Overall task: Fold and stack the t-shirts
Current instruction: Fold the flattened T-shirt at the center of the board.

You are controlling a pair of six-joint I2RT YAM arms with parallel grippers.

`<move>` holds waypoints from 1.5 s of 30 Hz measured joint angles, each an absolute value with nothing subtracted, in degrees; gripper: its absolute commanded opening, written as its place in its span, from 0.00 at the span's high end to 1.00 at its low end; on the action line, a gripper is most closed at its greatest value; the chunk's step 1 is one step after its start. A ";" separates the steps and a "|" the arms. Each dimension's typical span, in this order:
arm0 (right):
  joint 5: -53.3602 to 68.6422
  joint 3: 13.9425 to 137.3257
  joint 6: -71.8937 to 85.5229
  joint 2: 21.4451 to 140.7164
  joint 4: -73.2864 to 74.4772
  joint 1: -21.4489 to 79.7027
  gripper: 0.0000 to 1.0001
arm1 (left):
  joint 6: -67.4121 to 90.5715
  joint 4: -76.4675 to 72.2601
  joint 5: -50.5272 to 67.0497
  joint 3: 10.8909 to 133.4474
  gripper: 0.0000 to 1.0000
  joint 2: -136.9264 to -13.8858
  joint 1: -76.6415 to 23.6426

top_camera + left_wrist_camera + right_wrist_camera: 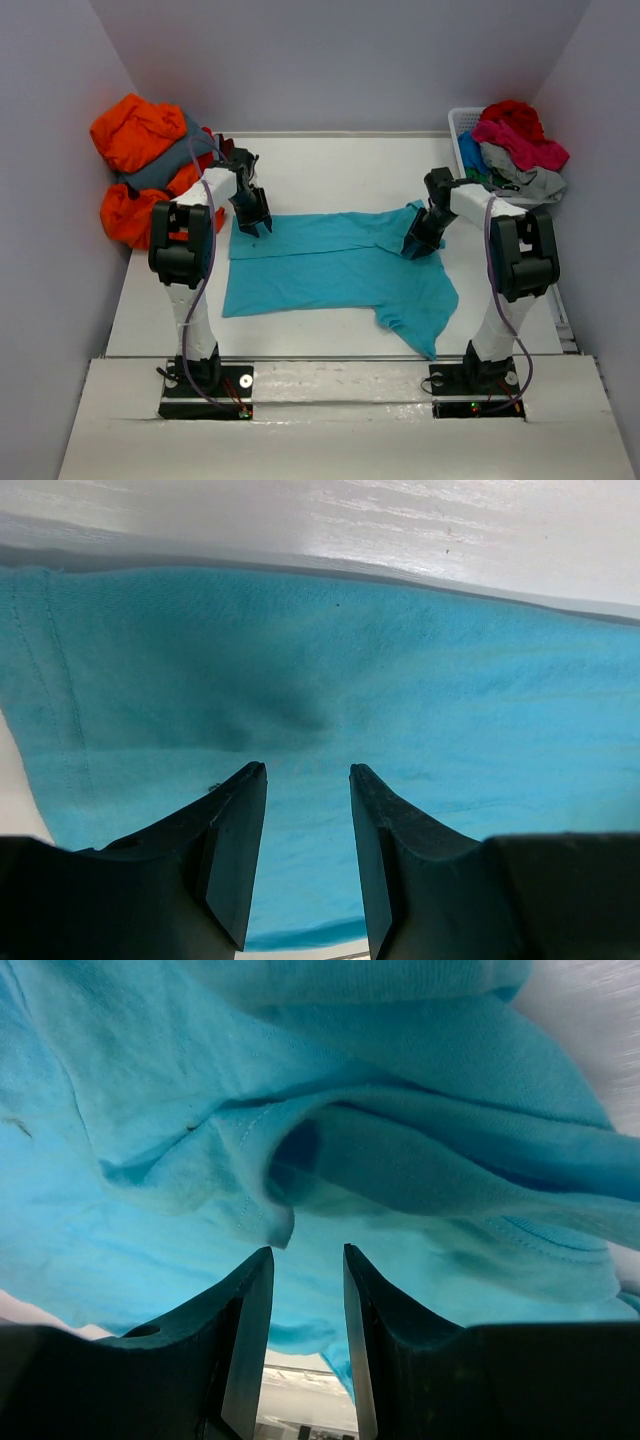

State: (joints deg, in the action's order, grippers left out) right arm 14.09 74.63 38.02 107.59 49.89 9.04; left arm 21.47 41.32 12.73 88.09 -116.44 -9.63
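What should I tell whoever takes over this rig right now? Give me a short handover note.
Left gripper: open, low over the left end of the turquoise shirt, nothing pinched.
Right gripper: open at the shirt's bunched right end, nothing visibly pinched.
The turquoise shirt lies mid-table, its far edge seemingly folded over.
A rumpled orange and grey pile sits far left. More shirts are heaped on the basket, far right.
Done: one fold at most.
Left: finish this shirt, fold the rest, stack them.

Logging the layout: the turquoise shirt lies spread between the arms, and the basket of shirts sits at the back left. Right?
No: the top view shows the basket at the back right. The turquoise shirt lies as you say.
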 measured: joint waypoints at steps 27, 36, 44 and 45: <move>16.01 71.37 38.85 107.66 42.35 9.23 0.87 | 21.47 40.91 13.10 88.09 0.50 -116.44 -9.63; 16.99 71.96 38.68 107.66 43.16 10.20 0.92 | 21.47 40.36 13.13 87.99 0.50 -116.44 -9.65; 17.78 76.44 38.35 106.63 46.68 12.08 0.93 | 21.47 39.97 13.21 87.57 0.50 -116.44 -9.65; 17.85 77.19 38.35 106.32 47.27 12.27 0.93 | 21.50 39.90 13.28 87.48 0.50 -116.44 -9.65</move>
